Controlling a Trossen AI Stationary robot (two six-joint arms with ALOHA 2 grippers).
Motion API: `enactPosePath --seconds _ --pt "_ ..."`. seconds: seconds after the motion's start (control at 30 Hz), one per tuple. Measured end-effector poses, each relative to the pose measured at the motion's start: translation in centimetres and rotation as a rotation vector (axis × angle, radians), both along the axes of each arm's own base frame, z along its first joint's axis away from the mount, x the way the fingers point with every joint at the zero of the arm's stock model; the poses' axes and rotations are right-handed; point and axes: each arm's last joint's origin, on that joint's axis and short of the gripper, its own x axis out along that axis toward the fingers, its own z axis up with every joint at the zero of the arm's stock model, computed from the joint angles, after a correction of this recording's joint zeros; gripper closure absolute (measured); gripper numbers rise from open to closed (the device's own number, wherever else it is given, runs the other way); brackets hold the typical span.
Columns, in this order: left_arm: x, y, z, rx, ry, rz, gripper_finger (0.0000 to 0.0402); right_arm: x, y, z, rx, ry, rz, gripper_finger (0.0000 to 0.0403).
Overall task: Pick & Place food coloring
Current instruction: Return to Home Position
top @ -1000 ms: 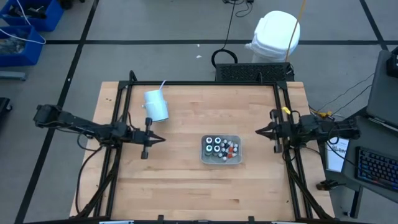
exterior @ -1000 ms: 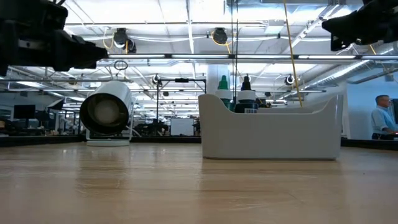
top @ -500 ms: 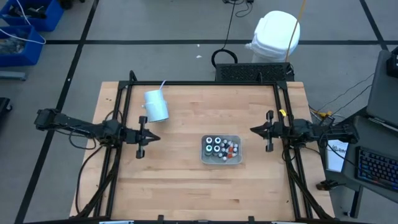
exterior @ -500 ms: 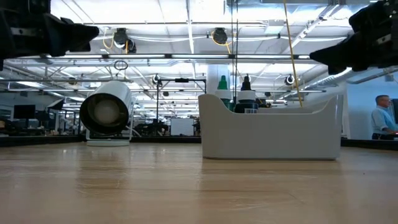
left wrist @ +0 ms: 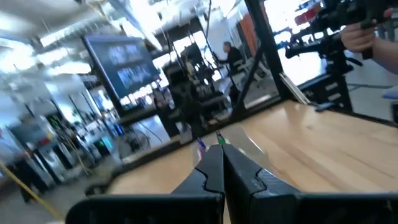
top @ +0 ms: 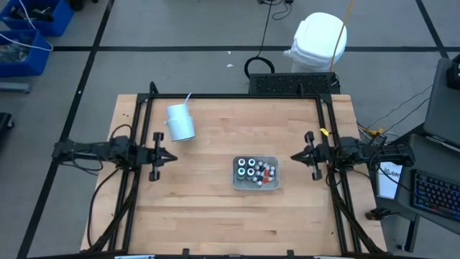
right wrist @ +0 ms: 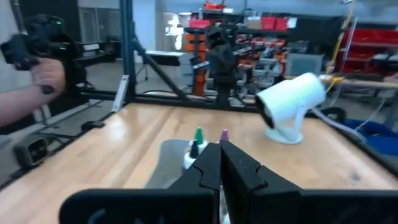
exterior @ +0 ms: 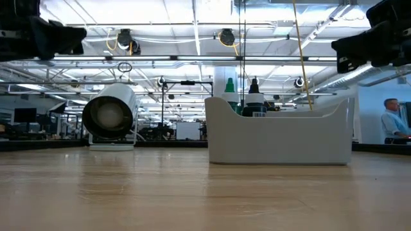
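- Left gripper (top: pixel 162 155): at left edge of worktop (top: pixel 215 216), fingers pressed together, empty.
- Food coloring (top: pixel 253 171): bottles sit in clear tray (top: pixel 234 181), mid-worktop; placing looks done.
- Right gripper (top: pixel 305 155): at right edge, fingers together, empty; next, likely park both arms home.

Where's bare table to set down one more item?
Widest: the table strip between the tray and the edge opposite the cup. Also bare between cup and right end effector. Crowded only inside the tray, full of food coloring bottles.

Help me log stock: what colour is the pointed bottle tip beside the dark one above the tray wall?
Green; the bottle tip shows best in the low view.
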Motion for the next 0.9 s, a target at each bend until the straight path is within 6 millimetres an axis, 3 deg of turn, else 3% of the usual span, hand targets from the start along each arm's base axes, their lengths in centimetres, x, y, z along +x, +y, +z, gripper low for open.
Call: enactPosePath --seconds 0.27,0.57,0.9 --pt "-0.2 0.6 -1.1 -0.166 0.131 0.026 0.0401 0.3 -0.1 -0.9 0.049 0.011 -0.014 0.0403" --pt "-0.1 0.6 -1.3 -0.145 0.159 0.029 0.0401 0.3 -0.6 -0.9 0.157 0.009 -0.05 0.0403" --pt "0.3 0.6 -1.7 -0.155 0.215 0.038 0.0401 0.3 -0.8 -0.9 0.11 -0.007 -0.096 0.0403"
